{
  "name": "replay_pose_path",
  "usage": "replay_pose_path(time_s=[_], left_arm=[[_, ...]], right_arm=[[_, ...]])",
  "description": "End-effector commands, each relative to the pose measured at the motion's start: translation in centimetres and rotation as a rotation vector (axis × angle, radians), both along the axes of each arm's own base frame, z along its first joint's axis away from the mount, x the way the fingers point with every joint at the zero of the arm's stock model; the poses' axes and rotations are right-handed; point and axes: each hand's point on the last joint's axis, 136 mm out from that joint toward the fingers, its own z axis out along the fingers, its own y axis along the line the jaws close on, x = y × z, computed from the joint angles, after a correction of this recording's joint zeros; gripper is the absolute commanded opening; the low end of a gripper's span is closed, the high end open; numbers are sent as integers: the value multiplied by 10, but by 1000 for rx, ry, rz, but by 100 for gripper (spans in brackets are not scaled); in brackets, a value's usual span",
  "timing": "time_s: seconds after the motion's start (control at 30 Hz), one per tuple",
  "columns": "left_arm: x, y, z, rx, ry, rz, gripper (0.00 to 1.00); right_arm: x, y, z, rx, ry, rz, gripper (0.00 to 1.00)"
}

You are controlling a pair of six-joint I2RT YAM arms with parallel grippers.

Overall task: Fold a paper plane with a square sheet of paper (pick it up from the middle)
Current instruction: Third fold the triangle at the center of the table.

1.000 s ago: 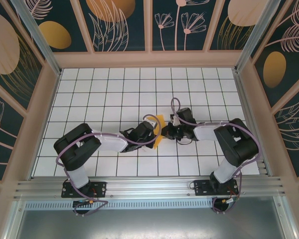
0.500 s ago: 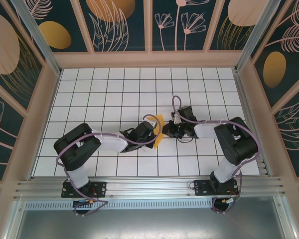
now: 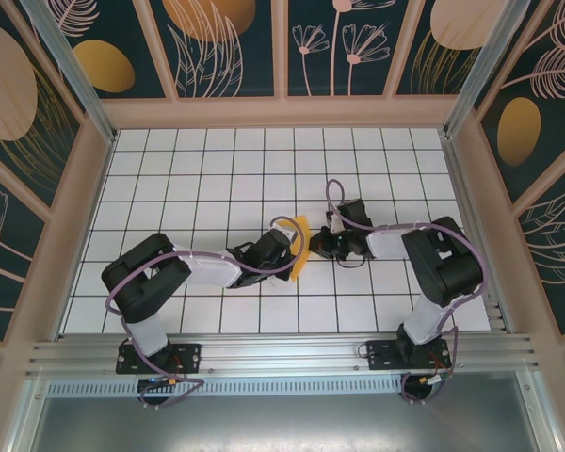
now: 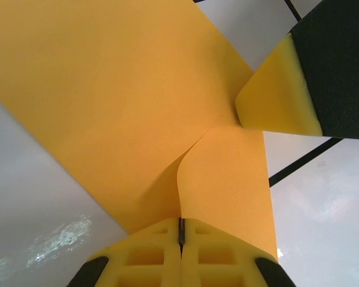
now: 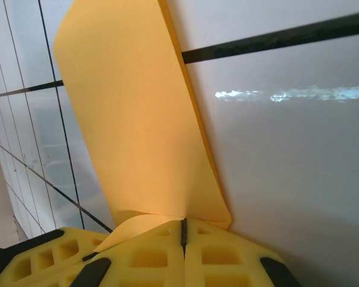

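Observation:
The orange-yellow sheet of paper (image 3: 300, 247) is folded into a narrow piece and held just above the tiled floor, mid-table, between both grippers. My left gripper (image 3: 290, 252) reaches it from the left and is shut on a folded edge (image 4: 180, 224). The layers of the paper (image 4: 125, 101) curl apart just ahead of its pads. My right gripper (image 3: 314, 247) comes from the right and is shut on the paper's lower edge (image 5: 183, 228). A long folded flap (image 5: 137, 119) rises ahead of it. The right gripper's yellow fingertip (image 4: 278, 89) presses the paper in the left wrist view.
White tiles with dark grout (image 3: 217, 179) cover the table. Patterned panels with a wooden frame (image 3: 282, 111) wall it in at the back and sides. A metal rail (image 3: 282, 353) with both arm bases runs along the near edge.
The right arm's wrist and elbow have shifted slightly, turning a little toward the paper. The left arm and the paper have hardly moved.

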Motion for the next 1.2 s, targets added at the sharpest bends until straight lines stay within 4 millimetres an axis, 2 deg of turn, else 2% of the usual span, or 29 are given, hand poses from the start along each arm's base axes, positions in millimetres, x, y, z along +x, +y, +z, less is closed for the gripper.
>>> replay_pose_path(time_s=[0.0, 0.13, 0.37, 0.5, 0.57, 0.63, 0.67, 0.73, 0.9, 0.97, 1.07, 1.17], left_arm=[[-12, 25, -26, 116, 67, 16, 0], [-12, 25, -26, 118, 69, 14, 0], [-11, 25, -25, 116, 66, 20, 0], [-9, 25, -20, 106, 58, 38, 2], [-6, 24, -11, 87, 48, 57, 7], [1, 25, 2, 72, 24, 97, 19], [7, 25, 20, 50, -7, 125, 23], [17, 31, 38, 40, -43, 186, 31], [36, 50, 62, -16, -30, 307, 32], [37, 40, 75, -73, -22, 283, 27], [30, 12, 90, -179, 20, 177, 18], [19, -15, 91, -258, 94, 64, 12]], right_arm=[[14, -2, 25, 8, -77, -3, 8], [17, -7, 16, 5, -66, -10, 8], [8, -17, -22, -63, 17, -25, 8], [6, -25, -28, -119, 23, -33, 7], [7, -25, -25, -118, 15, -27, 7], [8, -25, -24, -120, 13, -26, 7], [8, -24, -23, -119, 10, -25, 7], [8, -24, -23, -117, 11, -23, 7], [9, -22, -20, -109, 7, -15, 7], [9, -21, -18, -103, 3, -13, 7], [10, -19, -16, -94, 1, -11, 7], [11, -17, -15, -91, 0, -9, 7]])
